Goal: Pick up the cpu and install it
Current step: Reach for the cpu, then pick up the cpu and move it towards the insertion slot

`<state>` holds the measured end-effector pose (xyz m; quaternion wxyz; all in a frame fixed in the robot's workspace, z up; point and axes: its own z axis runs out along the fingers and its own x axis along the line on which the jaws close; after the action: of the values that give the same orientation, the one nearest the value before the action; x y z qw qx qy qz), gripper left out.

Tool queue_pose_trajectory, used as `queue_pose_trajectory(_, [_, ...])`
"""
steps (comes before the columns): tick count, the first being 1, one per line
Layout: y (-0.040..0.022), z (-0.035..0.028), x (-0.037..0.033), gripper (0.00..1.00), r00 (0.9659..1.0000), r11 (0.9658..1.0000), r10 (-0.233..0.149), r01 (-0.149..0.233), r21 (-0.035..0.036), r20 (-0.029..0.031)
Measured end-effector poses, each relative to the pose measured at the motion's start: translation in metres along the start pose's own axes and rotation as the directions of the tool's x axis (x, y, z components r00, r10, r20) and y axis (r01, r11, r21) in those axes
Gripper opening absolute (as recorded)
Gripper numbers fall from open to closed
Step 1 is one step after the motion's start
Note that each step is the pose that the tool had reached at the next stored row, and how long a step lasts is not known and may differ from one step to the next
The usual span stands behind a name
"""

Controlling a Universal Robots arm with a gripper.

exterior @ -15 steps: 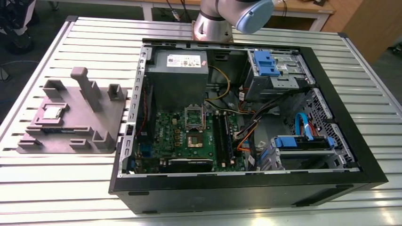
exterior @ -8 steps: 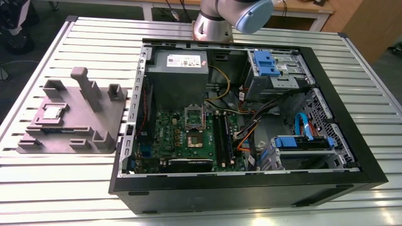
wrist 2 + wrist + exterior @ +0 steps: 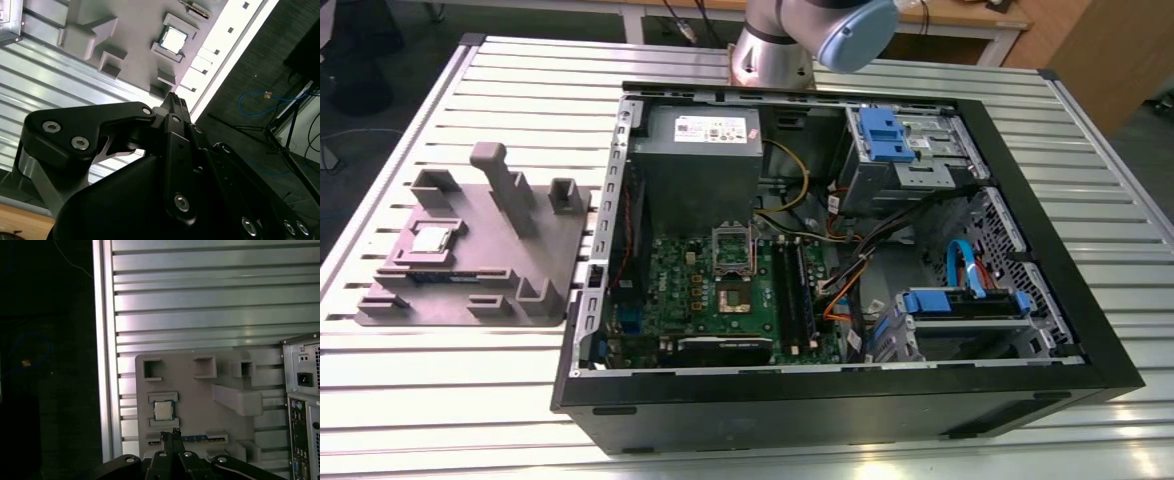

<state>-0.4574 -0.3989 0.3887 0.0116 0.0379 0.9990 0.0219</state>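
- The cpu (image 3: 430,238) is seen seated flat in a square recess of the grey fixture tray (image 3: 520,262), at the exterior view's left, silvery top facing up.
- The tray is laid on the slatted metal table (image 3: 454,400), just beside the open computer case (image 3: 854,402) and apart from it.
- Inside the case, the motherboard (image 3: 670,262) is shown in the lower middle of the exterior view, with its socket (image 3: 736,297) near the board's centre; no chip can be made out in it.
- A grey power supply (image 3: 700,128) is mounted above the board in that view, and part of the arm (image 3: 787,40) is seen at the top edge.
- In both wrist views the gripper (image 3: 169,432) (image 3: 173,97) is held above the tray (image 3: 200,395) (image 3: 135,35), its fingers pressed together with nothing gripped.
- The cpu (image 3: 163,410) (image 3: 173,39) is found well below the fingertips and not touched by them.
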Motion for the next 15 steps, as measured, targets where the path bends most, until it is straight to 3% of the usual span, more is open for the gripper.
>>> queue_pose_trajectory(2, [-0.0004,0.0,0.0046,0.1,1.0,1.0,0.0,0.0,0.0,-0.0008])
queue_pose_trajectory(15, [-0.0005,0.0,0.0067,0.1,1.0,1.0,0.0,0.0,-0.0001,-0.0009])
